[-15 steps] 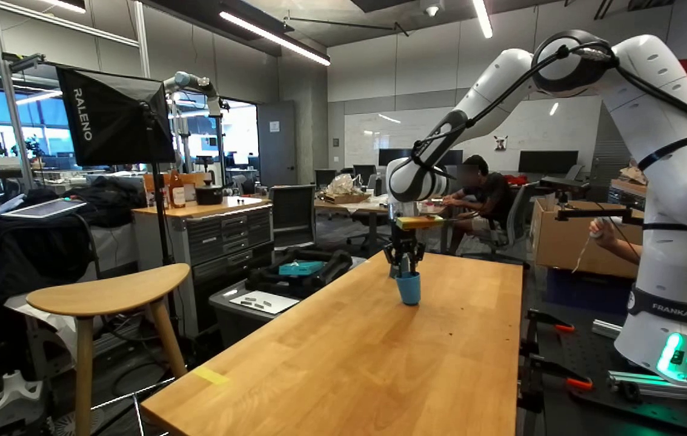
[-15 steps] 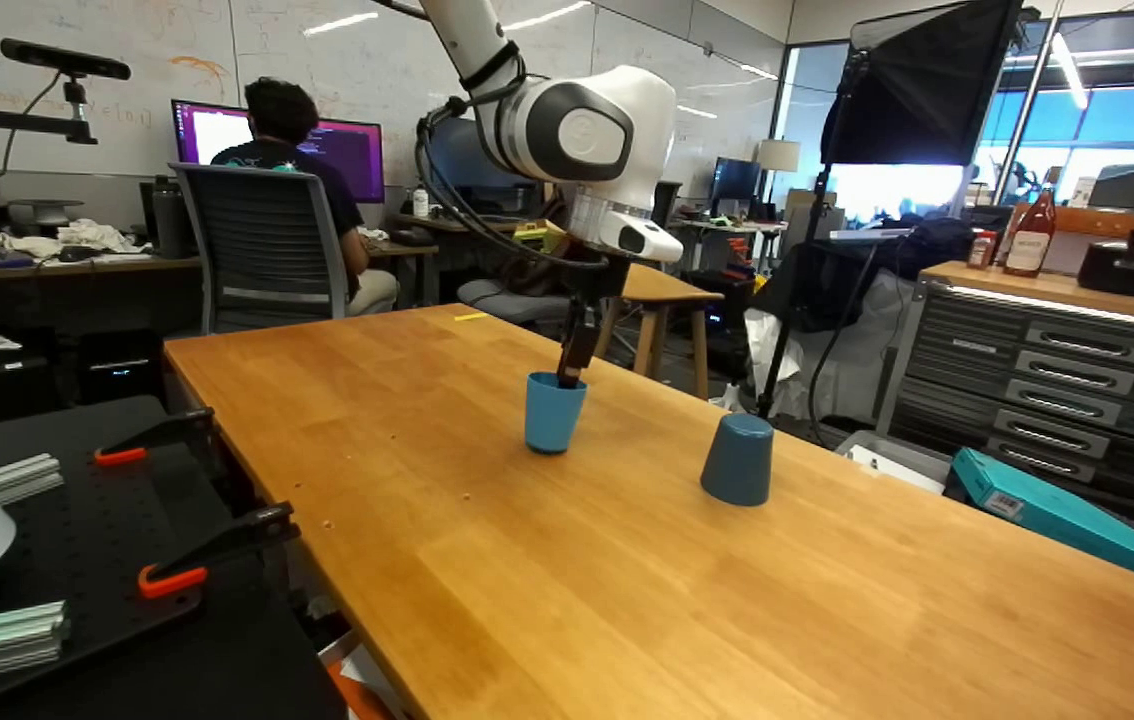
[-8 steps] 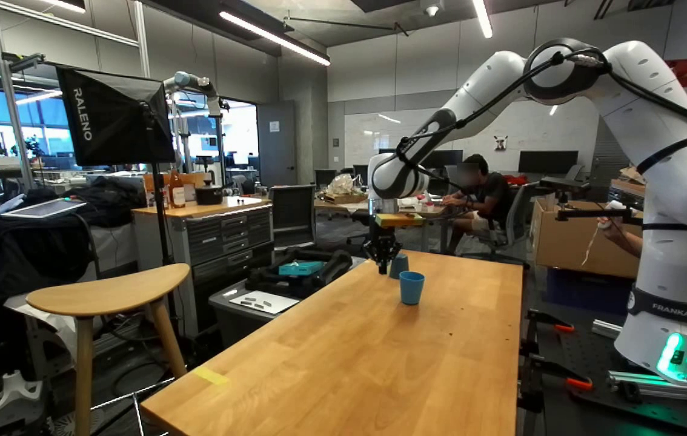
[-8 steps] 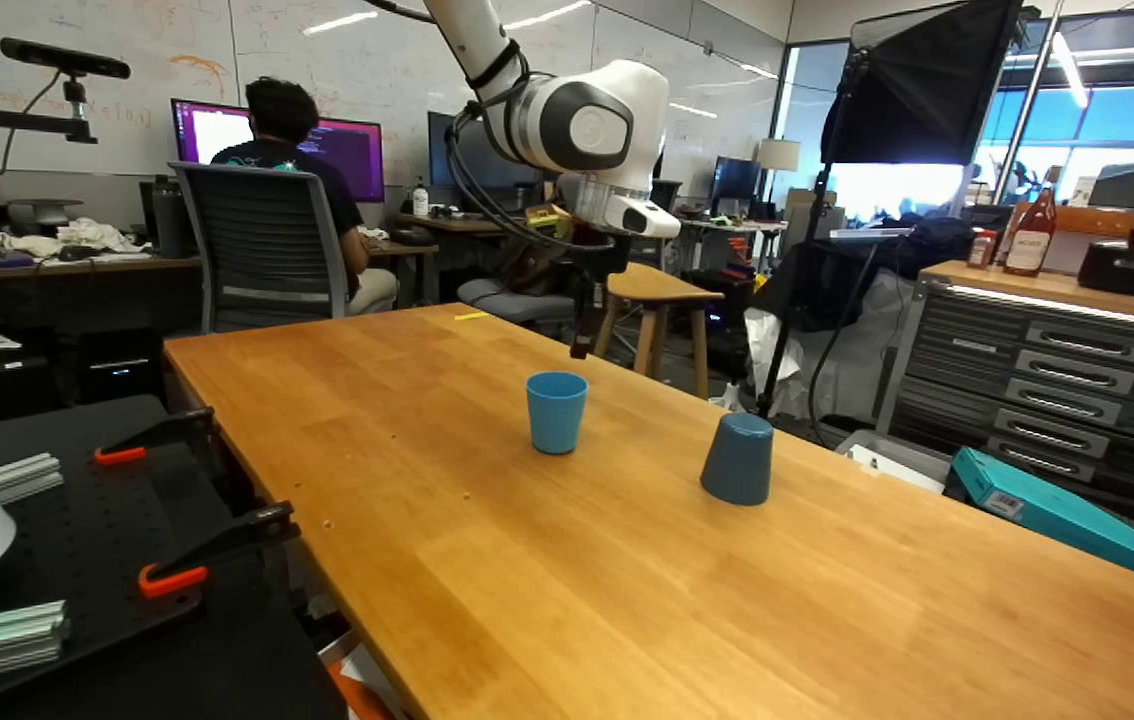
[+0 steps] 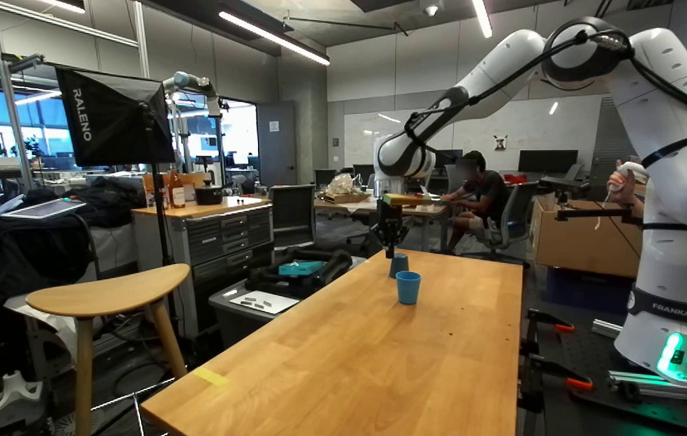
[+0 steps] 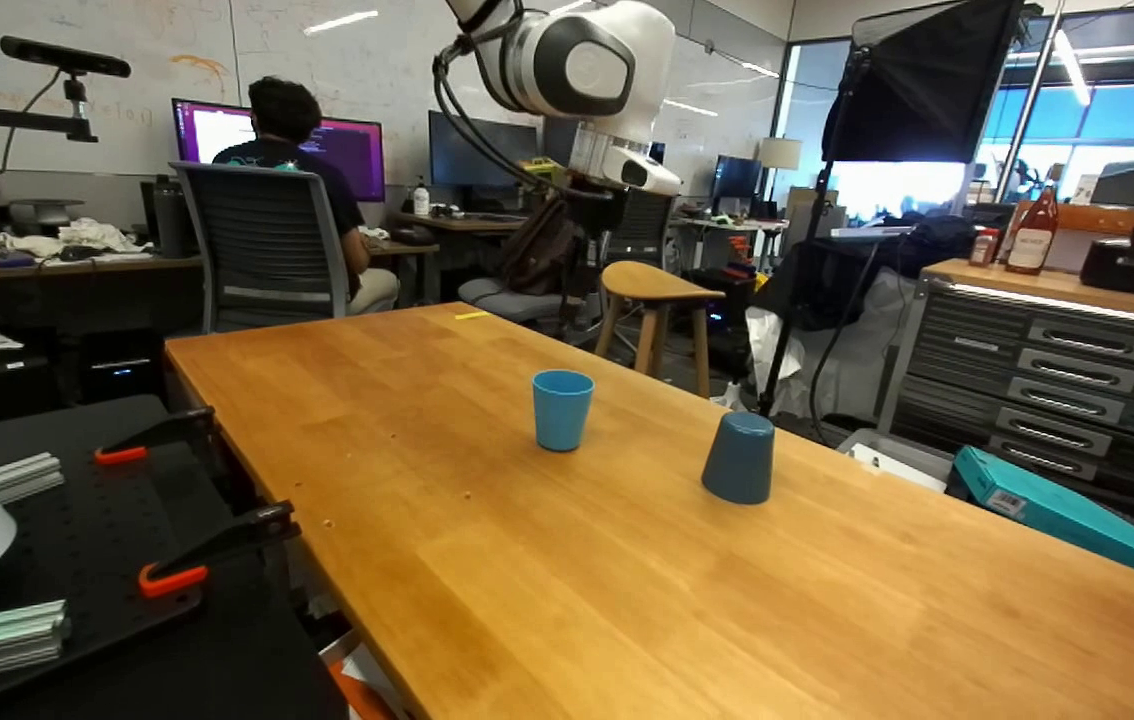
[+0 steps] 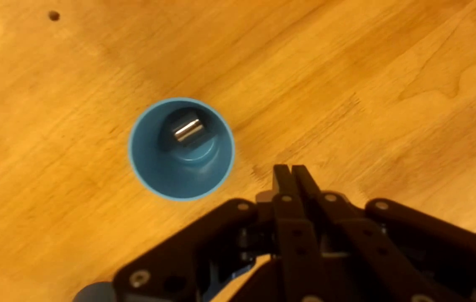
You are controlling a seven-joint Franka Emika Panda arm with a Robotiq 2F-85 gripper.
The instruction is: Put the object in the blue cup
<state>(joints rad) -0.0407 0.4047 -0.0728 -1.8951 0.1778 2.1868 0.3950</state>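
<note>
The light blue cup (image 5: 408, 287) stands upright on the wooden table in both exterior views (image 6: 562, 412). In the wrist view its open mouth faces me, and the cup (image 7: 179, 180) holds a small shiny metal cylinder (image 7: 189, 129) lying inside. The cylinder is hidden by the cup wall in both exterior views. My gripper (image 5: 390, 253) is above the table and off to the side of the cup, not touching it. In the wrist view the two fingertips (image 7: 290, 167) are together with nothing seen between them. The gripper also shows dark above the table's far edge (image 6: 572, 320).
A darker blue-grey cup (image 6: 738, 460) stands upside down on the wooden table (image 6: 787, 620), close to the light blue cup. It also shows at the wrist view's lower edge (image 7: 95, 292). A stool (image 5: 113, 290) stands beside the table. Clamps (image 6: 177, 580) sit at the robot-side edge.
A second ago my fingertips were down in the light blue cup's mouth. They have come out to the side and risen. The cup has shifted slightly.
</note>
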